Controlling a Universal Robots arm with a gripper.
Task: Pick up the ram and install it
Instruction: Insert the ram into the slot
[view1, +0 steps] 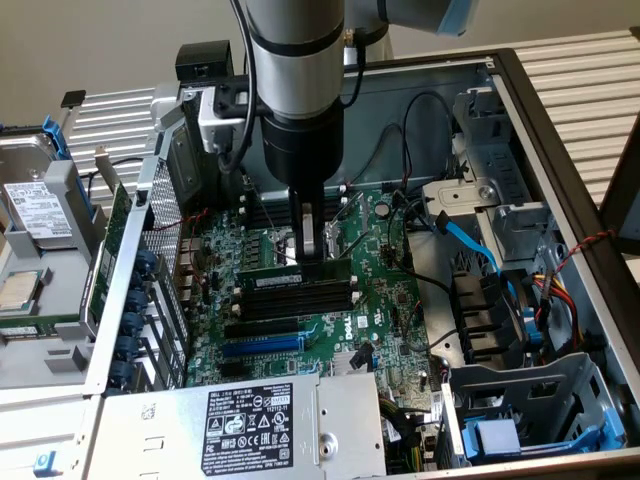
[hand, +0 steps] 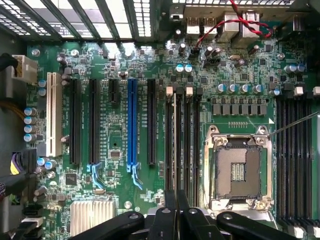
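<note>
Ram (view1: 296, 277): exterior view — on edge over the black slots (view1: 298, 300), lengthwise with them, likely so it can go straight down.
Claw (view1: 314, 258): pinched shut on its top edge near mid-length, probably for balance; whether it is seated is hidden.
Claw (hand: 176, 202): wrist view — fingers almost together, their bases cut off.
Ram: edge-on here, hard to tell from the slots (hand: 181, 145).

gripper (hand: 176, 214) is pinching the ram (hand: 178, 150) edge-on | hovering over black memory slots (hand: 193, 140) | blue expansion slot (hand: 132, 125) and CPU socket (hand: 238, 172) are flanking them
</note>
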